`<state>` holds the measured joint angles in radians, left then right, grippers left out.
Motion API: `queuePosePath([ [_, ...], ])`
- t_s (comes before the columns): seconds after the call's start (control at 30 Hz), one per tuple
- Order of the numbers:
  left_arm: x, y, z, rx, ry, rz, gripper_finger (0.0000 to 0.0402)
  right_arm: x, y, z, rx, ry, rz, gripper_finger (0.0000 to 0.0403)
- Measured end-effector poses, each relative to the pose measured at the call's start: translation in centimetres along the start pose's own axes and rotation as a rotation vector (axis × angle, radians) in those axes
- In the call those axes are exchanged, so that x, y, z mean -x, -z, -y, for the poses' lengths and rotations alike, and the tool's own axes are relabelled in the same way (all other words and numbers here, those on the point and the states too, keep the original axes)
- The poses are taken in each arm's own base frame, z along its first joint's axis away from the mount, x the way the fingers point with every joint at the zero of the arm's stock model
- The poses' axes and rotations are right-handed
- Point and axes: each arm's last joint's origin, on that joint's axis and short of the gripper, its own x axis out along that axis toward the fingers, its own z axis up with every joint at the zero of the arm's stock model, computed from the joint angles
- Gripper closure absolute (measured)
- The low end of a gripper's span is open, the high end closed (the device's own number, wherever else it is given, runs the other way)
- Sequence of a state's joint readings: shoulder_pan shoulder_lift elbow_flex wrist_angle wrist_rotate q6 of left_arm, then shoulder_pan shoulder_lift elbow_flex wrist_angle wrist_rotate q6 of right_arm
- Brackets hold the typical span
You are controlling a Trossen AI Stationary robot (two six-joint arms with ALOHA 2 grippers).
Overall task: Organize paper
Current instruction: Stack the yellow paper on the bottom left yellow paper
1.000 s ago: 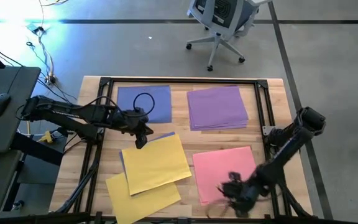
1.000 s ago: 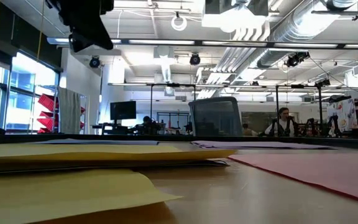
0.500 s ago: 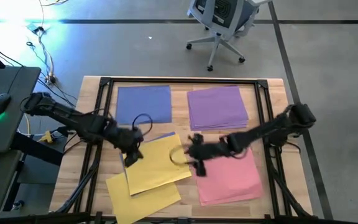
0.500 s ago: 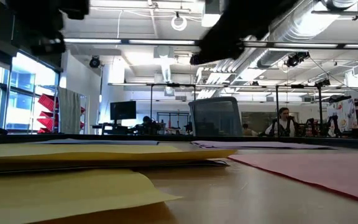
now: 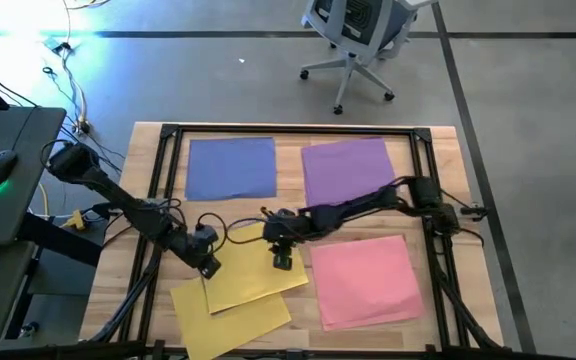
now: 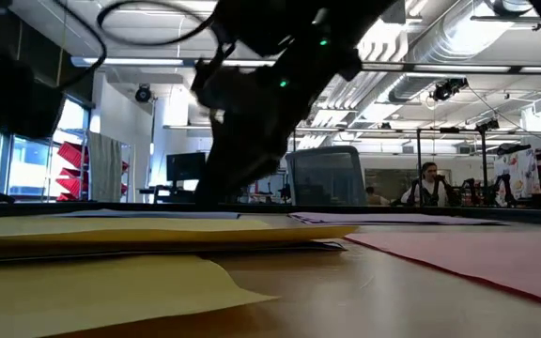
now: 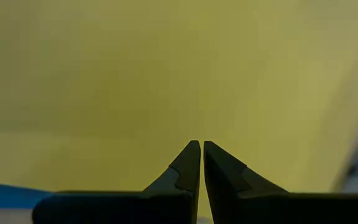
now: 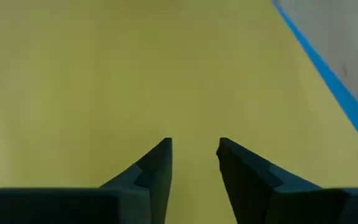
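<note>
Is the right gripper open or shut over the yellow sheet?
Open: the right gripper shows a clear gap between its fingers above the yellow sheet.

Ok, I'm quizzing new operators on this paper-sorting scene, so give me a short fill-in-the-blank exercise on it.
1. Both grippers are over the upper ___ sheet.
2. The left gripper has its fingers ___.
3. The right gripper has a ___ between its fingers.
4. The pink sheet lies just in front of the ___ stack.

Missing words: yellow; shut; gap; purple

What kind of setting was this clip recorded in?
Most likely an open-plan robotics lab or workshop. The low view shows exposed ceiling ducts and a seated person at distant workstations; the high view shows a grey swivel office chair on bare concrete beside the wooden table.
</note>
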<state>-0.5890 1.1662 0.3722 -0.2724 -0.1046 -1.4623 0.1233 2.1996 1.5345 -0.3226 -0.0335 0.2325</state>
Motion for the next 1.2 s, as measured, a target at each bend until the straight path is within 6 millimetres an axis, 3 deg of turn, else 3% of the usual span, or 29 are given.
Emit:
queuePosePath([
  [0.2, -0.8, -0.7, -1.8, -0.005, -0.09, 0.042, 0.0401, -0.7, 0.2, 0.7, -0.2, 0.048, -0.092, 0.0342],
  [0.5, 0.6, -3.5, -3.2, -0.047, -0.223, 0.148, 0.0401, -0.8, 0.3, 0.8, -0.544, 0.115, -0.075, 0.0369],
  [0.6, 2.0, -4.2, -2.7, -0.107, -0.275, 0.11, 0.0402, -0.8, 0.3, 0.9, -0.561, 0.134, -0.067, 0.0371],
  [0.73, 4.8, -4.8, 0.4, -0.186, -0.168, 0.052, 0.0402, -0.7, 0.3, 1.2, -0.573, 0.145, -0.072, 0.0371],
  [0.93, 7.2, -2.2, 4.4, -0.277, 0.104, -0.116, 0.0402, -0.4, 0.1, 2.2, -0.656, 0.188, -0.081, 0.0371],
  [1.2, 5.6, 4.0, 5.9, -0.222, 0.371, -0.204, 0.0402, 1.0, -1.9, 2.6, -0.666, 0.267, -0.051, 0.0371],
])
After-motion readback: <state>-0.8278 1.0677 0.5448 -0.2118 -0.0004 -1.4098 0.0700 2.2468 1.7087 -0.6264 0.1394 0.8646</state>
